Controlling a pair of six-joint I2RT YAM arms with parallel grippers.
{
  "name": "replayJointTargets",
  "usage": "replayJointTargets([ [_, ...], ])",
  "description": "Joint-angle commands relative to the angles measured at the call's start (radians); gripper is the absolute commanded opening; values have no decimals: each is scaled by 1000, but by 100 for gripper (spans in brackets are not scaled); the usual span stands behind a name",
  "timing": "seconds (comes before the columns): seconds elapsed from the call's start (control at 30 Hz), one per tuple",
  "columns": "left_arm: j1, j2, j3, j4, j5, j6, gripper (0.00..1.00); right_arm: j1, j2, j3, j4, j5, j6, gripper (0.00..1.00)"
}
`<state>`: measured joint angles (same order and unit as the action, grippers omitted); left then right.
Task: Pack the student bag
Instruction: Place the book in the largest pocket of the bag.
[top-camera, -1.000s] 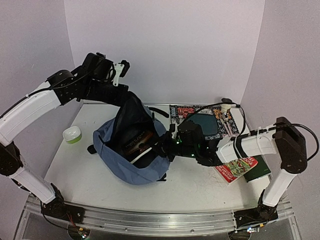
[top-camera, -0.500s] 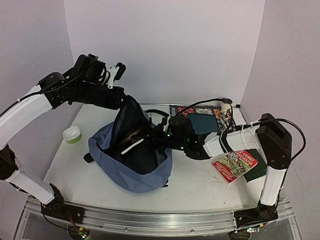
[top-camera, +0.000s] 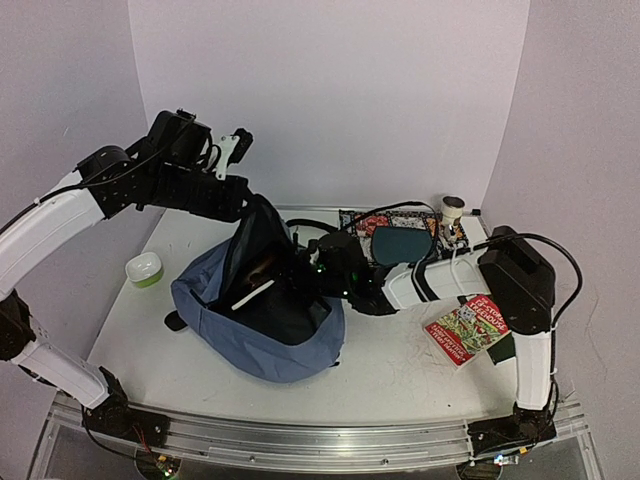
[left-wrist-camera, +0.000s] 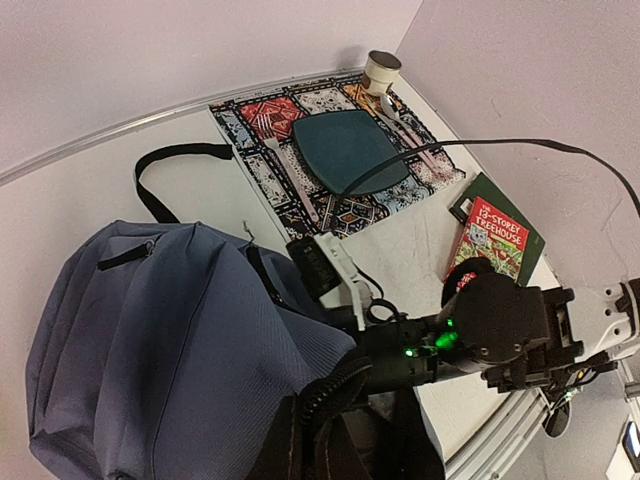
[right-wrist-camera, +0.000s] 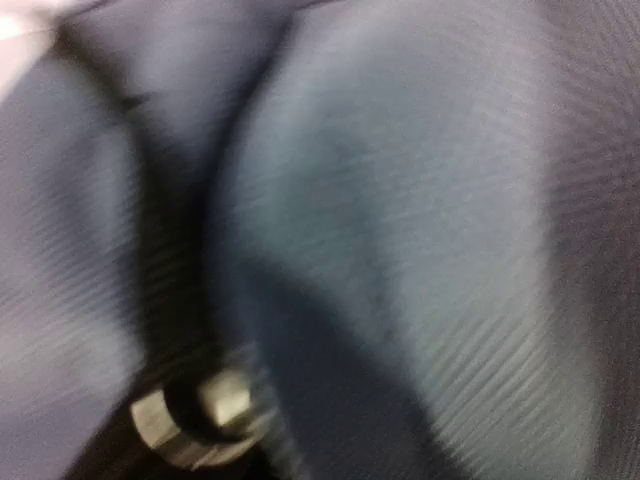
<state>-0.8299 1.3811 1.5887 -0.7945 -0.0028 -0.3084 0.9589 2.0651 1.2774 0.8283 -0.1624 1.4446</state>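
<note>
Lying slumped at the left-centre of the white tabletop (top-camera: 400, 385), the large slate-blue fabric backpack (top-camera: 262, 345) is seen with its main mouth open upward and toward the right. The upper rim of that mouth is held aloft by the left pincer (top-camera: 243, 207), whose jaws are closed together on the dark fabric. Inside the opening a flat item with a pale edge (top-camera: 254, 293) can be made out, so at least one thing is judged to be in, or nearly in.

The right pincer (top-camera: 310, 272) is reached into the mouth from the right. Its tips are buried among the folds and only blurred cloth is shown by its own camera, so it cannot be told whether it is apart, together or clamped on anything.

Several things are still found outside the bag:

- A flat dark teal plate (top-camera: 405, 243) is laid on a patterned mat (top-camera: 362, 222) just behind the right arm.
- A small cream cylinder with a dark top (top-camera: 453, 208) is stood at the mat's far corner.
- A red-and-green paperback (top-camera: 468, 328) is rested on a dark green book (left-wrist-camera: 522, 228) near the right edge.
- A small green-and-white round container (top-camera: 144, 268) is set apart on the left.

The packing is therefore judged to be under way, with much left and the zip not yet closed.
</note>
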Motion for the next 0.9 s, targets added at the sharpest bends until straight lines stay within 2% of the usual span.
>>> replayJointTargets([
  [0.0,-1,-67,34,122,7,32,0,-20,38,80,-66,-26,-44,0],
  [0.3,-2,-107,-55,112,-97,56,0,-42,35,163,-345,19,-191,18],
  [0.37,-2,-111,-70,109,-110,58,0,-42,36,197,-402,29,-224,28],
  [0.4,-2,-112,-76,109,-117,59,0,-42,35,208,-420,33,-242,32],
  [0.53,-2,-103,-92,106,-150,62,0,-42,13,234,-473,67,-296,35],
  [0.7,-2,-82,-115,107,-193,58,0,-42,-25,247,-537,108,-357,47],
  [0.87,0,-48,-145,108,-239,43,0,-42,-83,227,-608,145,-413,56],
])
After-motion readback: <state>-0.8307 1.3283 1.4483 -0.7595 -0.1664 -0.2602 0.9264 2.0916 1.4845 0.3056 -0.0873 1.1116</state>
